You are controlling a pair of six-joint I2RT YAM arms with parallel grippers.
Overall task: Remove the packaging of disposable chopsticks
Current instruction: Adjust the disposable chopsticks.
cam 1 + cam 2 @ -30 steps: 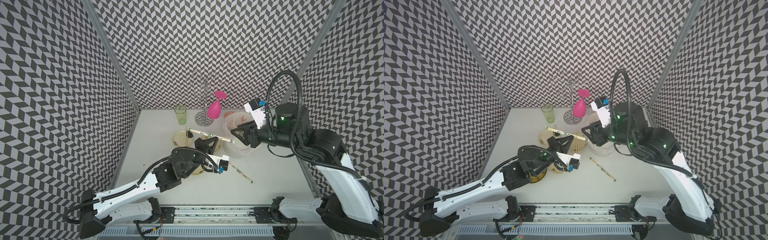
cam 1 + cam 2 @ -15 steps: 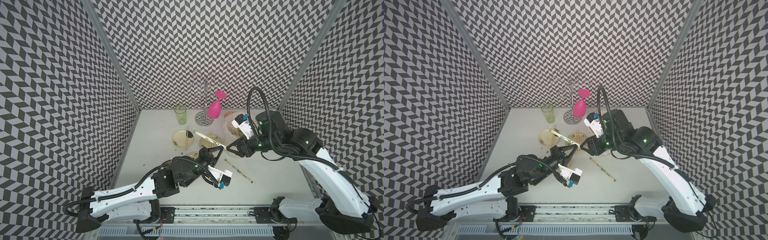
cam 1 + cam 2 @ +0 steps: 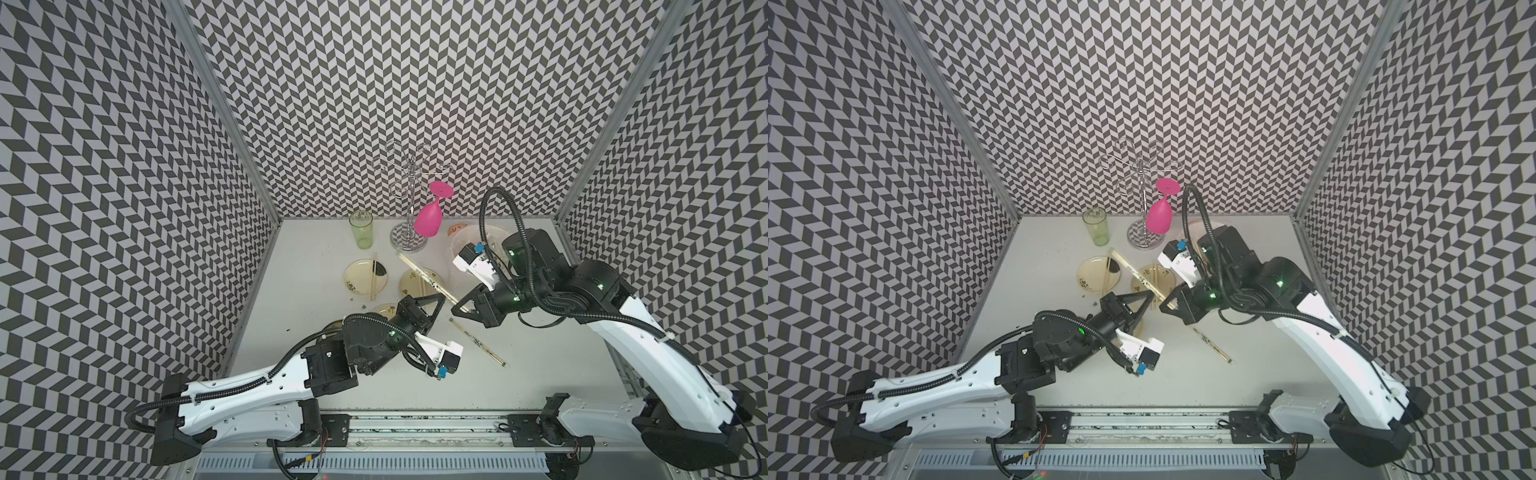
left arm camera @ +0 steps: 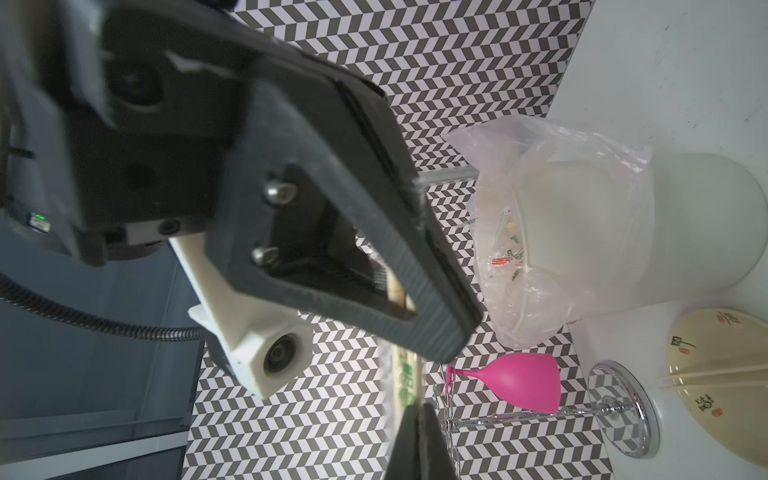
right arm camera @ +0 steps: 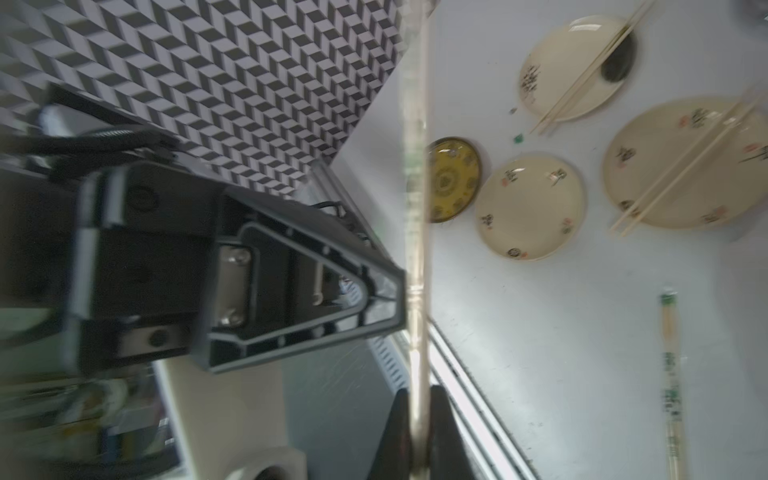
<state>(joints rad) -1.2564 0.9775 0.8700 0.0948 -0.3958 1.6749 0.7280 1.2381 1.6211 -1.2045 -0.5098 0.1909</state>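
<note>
A pair of disposable chopsticks in its packaging (image 3: pixel 419 274), a clear sleeve with green and black print, hangs slanted above the plates in both top views. My left gripper (image 3: pixel 440 297) is shut on the sleeve near its lower end; the left wrist view shows green print (image 4: pixel 405 378) running into the left gripper (image 4: pixel 417 409). My right gripper (image 3: pixel 459 308) is shut on the pale end just beyond, seen as a tan stick in the right gripper (image 5: pixel 417 399). A second wrapped pair (image 3: pixel 478 341) lies on the table. Bare chopsticks (image 5: pixel 590 70) rest on two plates.
A white bucket (image 3: pixel 457 245) lined with a crinkled bag stands behind my right arm. At the back are a wire rack (image 3: pixel 409 199) with a pink glass (image 3: pixel 429 216) and a green tumbler (image 3: pixel 360 229). An empty plate (image 5: pixel 530 208) and a small yellow dish (image 5: pixel 453 178) lie under my left arm.
My right arm swung from the bucket to the held pair's lower end, and its gripper shut on it. My left arm shifted slightly, still holding the sleeve.
</note>
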